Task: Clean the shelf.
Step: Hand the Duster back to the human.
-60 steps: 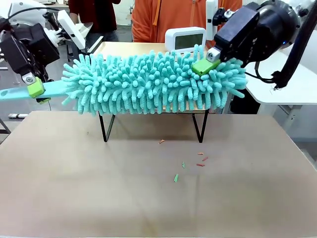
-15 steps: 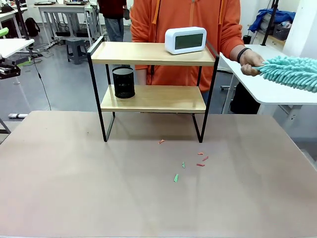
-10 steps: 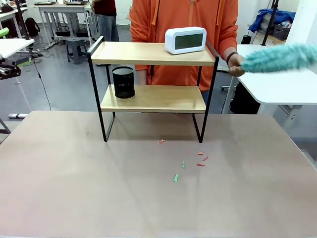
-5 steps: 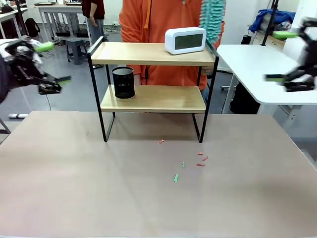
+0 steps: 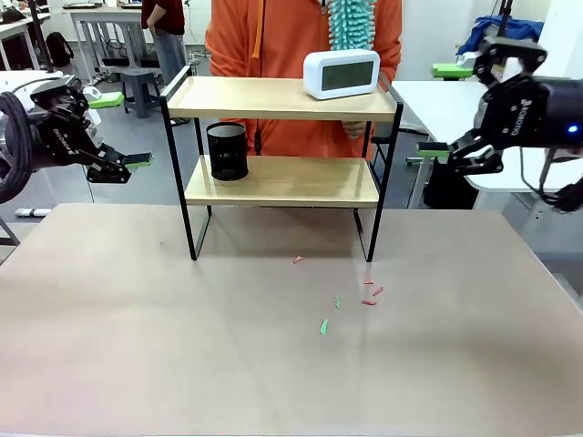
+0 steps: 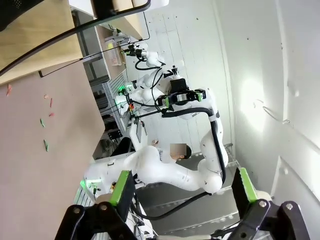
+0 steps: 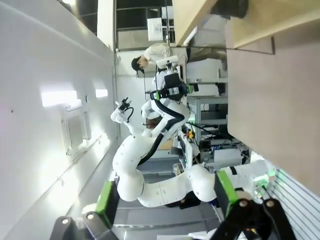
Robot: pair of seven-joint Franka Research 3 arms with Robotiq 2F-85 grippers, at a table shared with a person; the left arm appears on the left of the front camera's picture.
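Black-framed and boarded in pale wood, the shelf (image 5: 282, 100) stands at the far middle of the brown table (image 5: 273, 364), its four thin legs on the tabletop and its long axis running left to right across the front view, open face toward the robot. Going left to right: the left gripper (image 5: 116, 130) hangs off the shelf's left end, well clear of it, green pads spread wide and holding nothing; a black mesh cup (image 5: 227, 151) sits at the left of the lower board; a white clock (image 5: 342, 73) stands on the right of the upper board; behind it a person in orange holds a teal fluffy duster (image 5: 352, 22) upright; small coloured scraps (image 5: 351, 299) lie on the table in front of the right legs; the right gripper (image 5: 442, 109) hovers off the right end, jaws likewise wide and empty. I judge the rack light but rigid, its boards smooth and hard, so it would slide if pushed sideways. Any steadying hold is best taken on a metal upright or top rail, not a board edge.
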